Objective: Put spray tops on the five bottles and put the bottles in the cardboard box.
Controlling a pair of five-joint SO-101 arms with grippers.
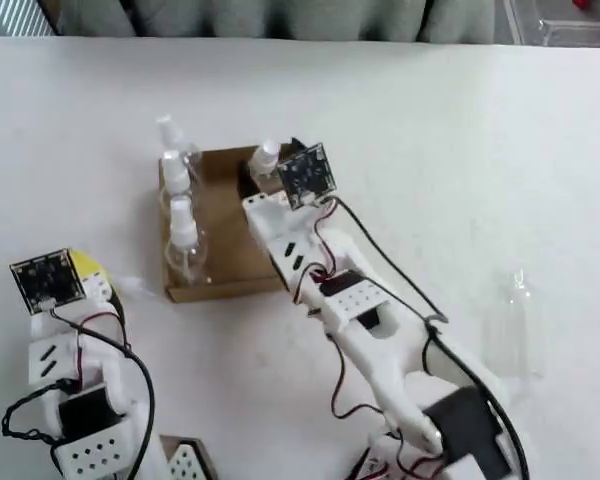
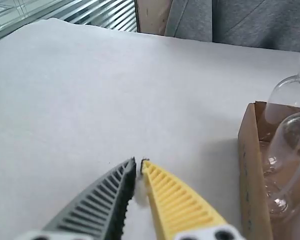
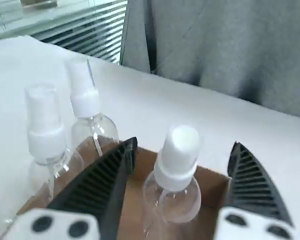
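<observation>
Over the cardboard box (image 1: 230, 235), the right arm (image 1: 380, 330) stretches out, jaws wide around a capped bottle (image 3: 172, 192); left arm (image 1: 80, 400), jaws closed

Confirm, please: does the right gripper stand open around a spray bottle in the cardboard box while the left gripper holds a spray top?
Not quite: the left wrist view shows the left gripper shut and empty over the bare table. The right gripper does stand open around a spray bottle in the cardboard box.
</observation>
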